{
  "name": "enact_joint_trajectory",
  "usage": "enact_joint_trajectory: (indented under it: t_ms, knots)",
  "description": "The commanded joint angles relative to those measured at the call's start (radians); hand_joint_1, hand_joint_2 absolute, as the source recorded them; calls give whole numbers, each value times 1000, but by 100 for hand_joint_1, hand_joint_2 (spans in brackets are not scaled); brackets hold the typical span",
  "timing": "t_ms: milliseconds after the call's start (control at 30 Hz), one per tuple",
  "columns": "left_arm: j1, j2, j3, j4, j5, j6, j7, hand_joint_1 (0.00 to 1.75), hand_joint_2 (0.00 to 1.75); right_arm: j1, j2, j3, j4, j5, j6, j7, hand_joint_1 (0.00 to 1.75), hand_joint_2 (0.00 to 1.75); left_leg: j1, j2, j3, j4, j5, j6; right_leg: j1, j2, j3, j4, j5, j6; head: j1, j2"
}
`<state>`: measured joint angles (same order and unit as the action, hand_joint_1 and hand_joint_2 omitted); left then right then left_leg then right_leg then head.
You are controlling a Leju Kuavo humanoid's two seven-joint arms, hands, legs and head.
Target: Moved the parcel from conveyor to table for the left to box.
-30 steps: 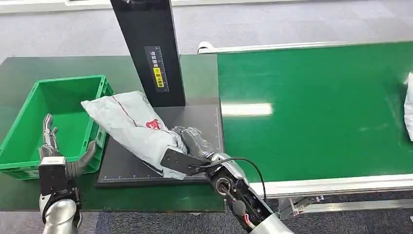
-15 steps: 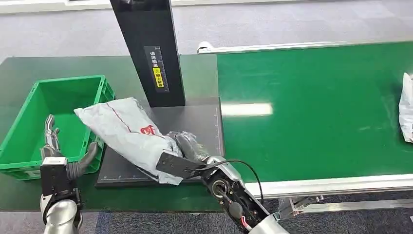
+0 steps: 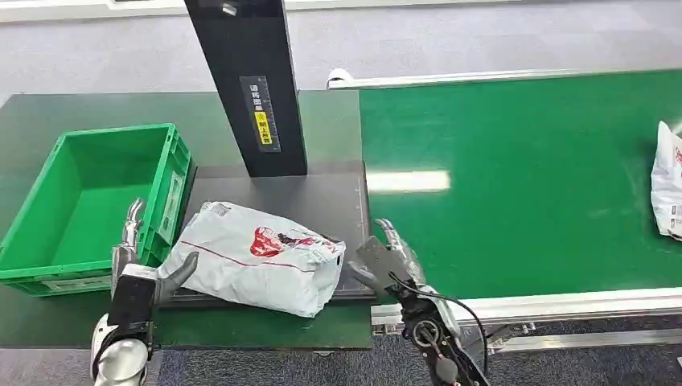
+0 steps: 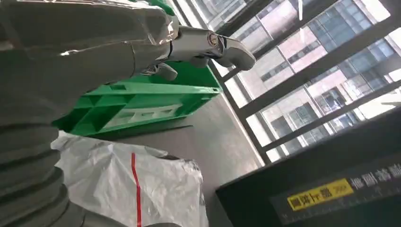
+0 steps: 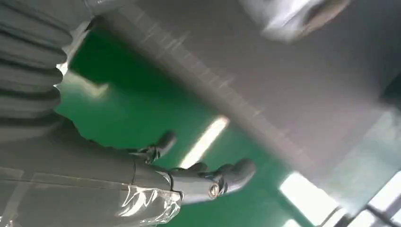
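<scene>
The parcel has been let go and now lies flat on the black mat, between both opened hands: left hand at 9 o'clock, right hand at 3.

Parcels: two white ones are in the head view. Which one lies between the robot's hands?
The white parcel on the dark mat beside the green crate; the other parcel lies far off on the conveyor.
</scene>
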<state>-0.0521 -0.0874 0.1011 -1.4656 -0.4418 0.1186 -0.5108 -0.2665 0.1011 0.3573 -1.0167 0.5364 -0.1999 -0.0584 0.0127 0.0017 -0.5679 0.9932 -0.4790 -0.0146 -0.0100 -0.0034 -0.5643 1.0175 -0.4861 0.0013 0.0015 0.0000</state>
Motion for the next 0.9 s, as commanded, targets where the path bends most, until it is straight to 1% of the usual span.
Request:
enact_joint_trajectory:
  t_ms: [33, 133, 200, 267, 333, 367, 467, 633, 733, 833, 900]
  knots:
    - [-8, 38, -88, 54, -35, -22, 3, 0, 175, 74, -43, -180, -92, -38, -11, -39, 0, 0, 0, -2, 1, -2, 1, 0, 0, -2, 1, -1, 0, -1, -1, 0]
    - [-19, 59, -140, 59, -85, -28, 6, 0, 175, 109, -58, -237, -127, -45, -17, -58, 0, 0, 0, -6, 1, -2, 2, 1, 1, -5, 2, -2, 0, 0, 0, 0]
    - [-20, 69, -167, 59, -113, -24, 11, 0, 175, 120, -54, -259, -134, -41, -17, -69, 0, 0, 0, -4, 0, -1, 1, 1, 0, -3, 0, -1, -1, 0, -1, 0]
    - [-20, 85, -196, 56, -129, -32, 14, 0, 175, 112, -42, -272, -124, -32, -8, -80, 0, 0, 0, -3, 0, -1, 1, 1, 1, -3, 1, -1, 0, 0, 0, 0]
    - [-21, 115, -243, 58, -170, -72, 26, 0, 175, 97, -35, -270, -111, -28, -2, -86, 0, 0, 0, -1, 0, -2, 1, 1, 1, -1, 1, -2, 0, 0, 0, 0]
    - [-24, 129, -278, 63, -225, -84, 52, 0, 175, 86, -31, -271, -103, -27, 0, -88, 0, 0, 0, -1, 0, -1, 1, 1, 1, -1, 0, -1, 0, 0, 0, 0]
    - [-45, 141, -357, 120, -354, -74, 103, 0, 175, 90, -20, -280, -113, -27, -2, -93, 0, 0, 0, -1, 0, -1, 1, 0, 0, -2, 0, -1, 0, 0, 0, 0]
    - [-130, 140, -473, 293, -473, -51, 134, 0, 175, 121, 0, -292, -187, -14, 6, -98, 0, 0, 0, -4, 0, -2, 2, 1, 0, -4, 1, -2, 0, 0, 0, 0]
    - [-175, 136, -527, 403, -500, -1, 138, 0, 175, 119, 8, -275, -231, 5, 15, -96, 0, 0, 0, -3, 1, -2, 2, 1, 0, -3, 1, -1, 0, 0, -1, 0]
    - [-222, 119, -580, 501, -563, 51, 153, 0, 175, 141, 9, -255, -299, 7, 17, -97, 0, 0, -1, -2, 1, -2, 1, 1, 0, -2, 0, -1, 0, 0, 0, 0]
    - [-265, 99, -616, 577, -609, 83, 170, 0, 175, 159, 5, -248, -343, 1, 17, -98, 0, 0, 0, -5, 0, -2, 2, 1, 0, -5, 1, -2, 0, 0, -1, 0]
